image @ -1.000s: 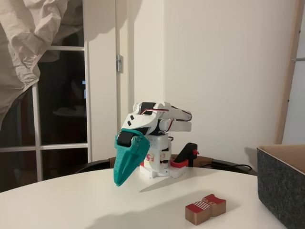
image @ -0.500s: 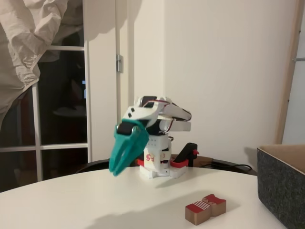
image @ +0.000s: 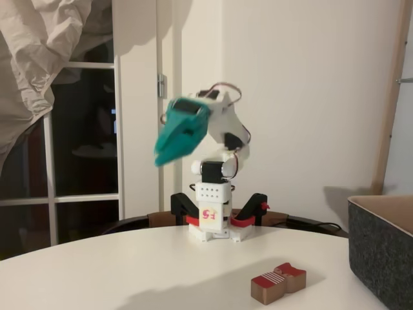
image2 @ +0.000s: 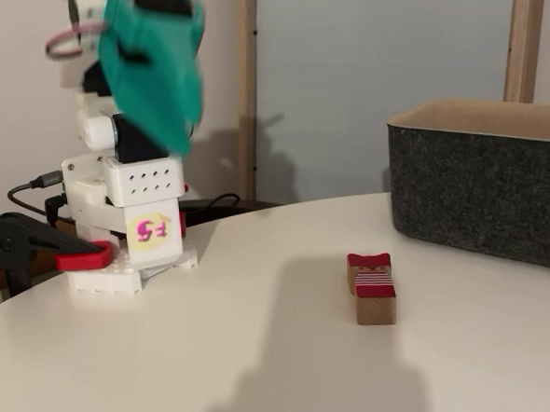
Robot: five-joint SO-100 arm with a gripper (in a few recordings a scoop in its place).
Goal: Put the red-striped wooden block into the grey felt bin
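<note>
The teal gripper (image: pixel 169 154) hangs high above the desk (image: pixel 129 271), blurred, so its opening is unclear. The red-striped wooden block (image: pixel 278 282) lies flat well below it, near the grey felt bin (image: pixel 382 252).

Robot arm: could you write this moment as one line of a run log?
hand: raised, blurred | red-striped wooden block: on table | grey felt bin: beside block, apart

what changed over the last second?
The arm unfolded and lifted the teal gripper from low by the table to high above its base, motion-blurred, holding nothing. The red-striped wooden block stayed flat on the table, untouched, and the grey felt bin did not move.
</note>
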